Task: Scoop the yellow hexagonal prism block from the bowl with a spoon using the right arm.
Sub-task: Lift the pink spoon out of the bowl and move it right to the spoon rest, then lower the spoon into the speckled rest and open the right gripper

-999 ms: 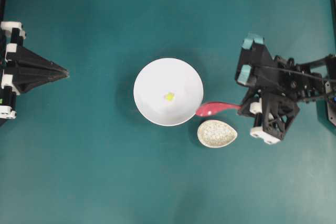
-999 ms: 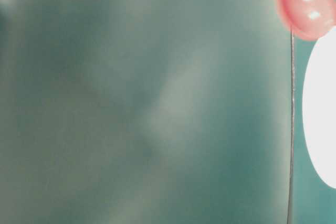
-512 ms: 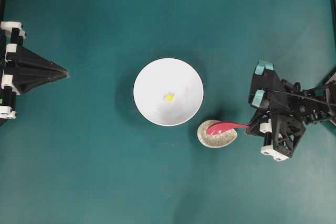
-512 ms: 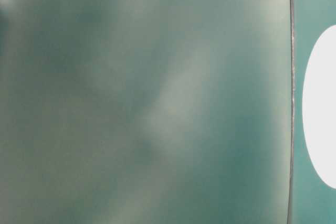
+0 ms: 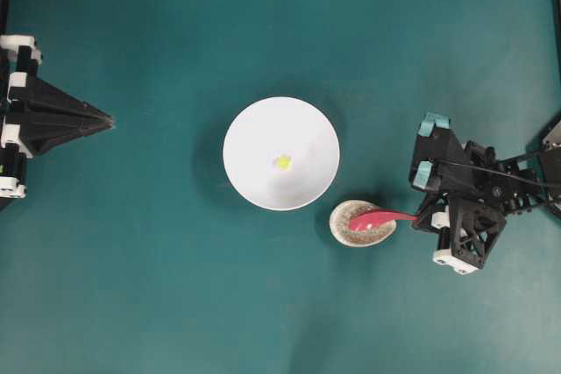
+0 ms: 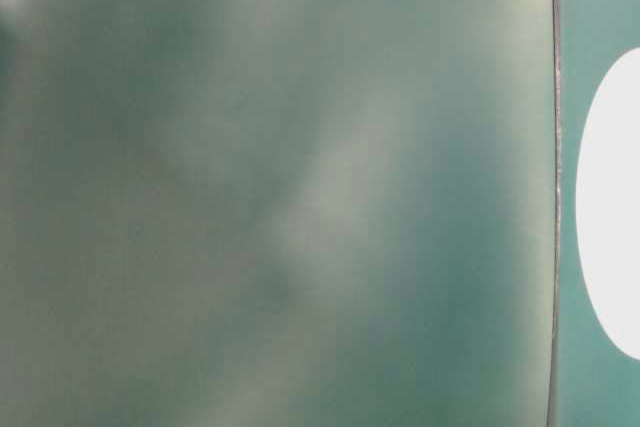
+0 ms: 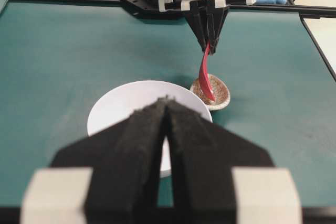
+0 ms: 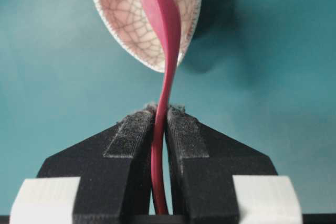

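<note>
1. Yellow hexagonal prism block lies near the middle of the white bowl in the overhead view, and the bowl sits at the centre of the teal table.
2. Same view: just beside the bowl's lower right rim sits the speckled spoon rest, with the scoop of the pink-red spoon over it. The handle runs right to the right gripper, whose black fingers close on it. The left gripper sits well apart at the left edge, its pointed fingers pressed together on nothing.
3. Table-level view: mostly a blurred grey-green surface; only a white curved part of the bowl shows at the right edge. No gripper or block can be made out.
4. Left wrist view: the left gripper fills the foreground, jaws together and empty. Beyond it stands the bowl; behind the bowl the right gripper points down, pinching the spoon whose scoop dips into the spoon rest. The block is hidden here.
5. Right wrist view: the right gripper clamps the spoon handle between its padded fingers, the scoop lying inside the crackle-patterned spoon rest.
</note>
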